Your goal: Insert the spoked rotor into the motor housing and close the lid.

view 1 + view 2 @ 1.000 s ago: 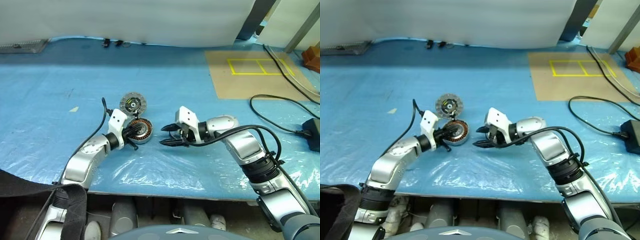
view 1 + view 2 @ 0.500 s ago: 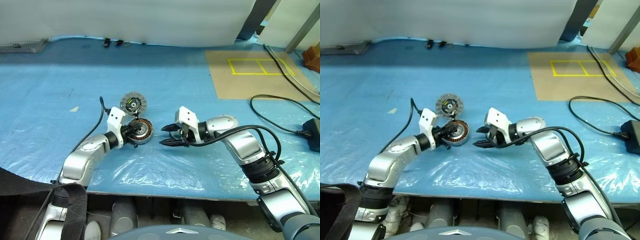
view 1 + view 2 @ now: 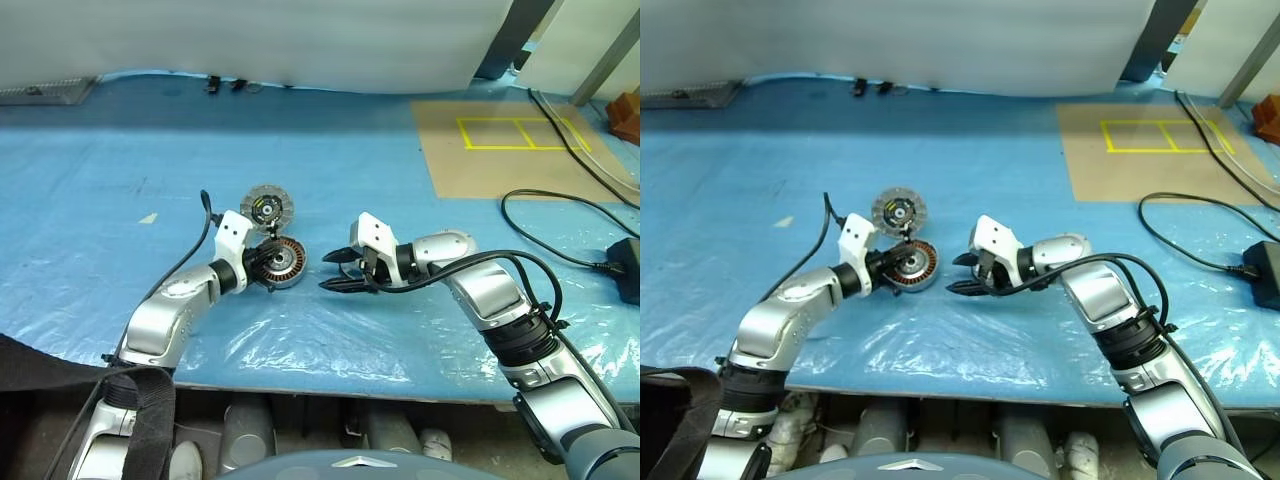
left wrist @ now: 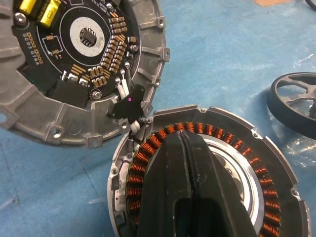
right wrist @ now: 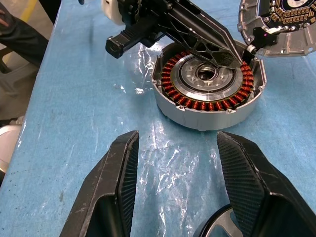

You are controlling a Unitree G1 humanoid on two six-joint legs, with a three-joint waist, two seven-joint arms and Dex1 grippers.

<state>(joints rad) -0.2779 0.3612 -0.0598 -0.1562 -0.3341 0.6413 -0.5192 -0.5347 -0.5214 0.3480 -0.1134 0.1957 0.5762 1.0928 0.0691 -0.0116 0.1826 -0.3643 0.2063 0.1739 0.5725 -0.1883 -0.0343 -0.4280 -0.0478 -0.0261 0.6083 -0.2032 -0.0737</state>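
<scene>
Rotor [image 4: 296, 101] lies on the sheet beside housing [image 5: 207, 89], under the right gripper [image 3: 335, 272], jaws apart. Left gripper [image 4: 185, 148] closed over the housing. Rotor looks rigid, light; grip by rim.

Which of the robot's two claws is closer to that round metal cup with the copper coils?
Left. The left gripper, shut, is over the motor housing, its tips above the coils. The right gripper, open, sits apart to the side.

A silver round metal motor housing [image 5: 207, 89] with copper-orange windings sits on a blue plastic-covered table [image 3: 120, 210]; the grey disc lid [image 4: 79, 64] bears yellow-black circuitry.
</scene>
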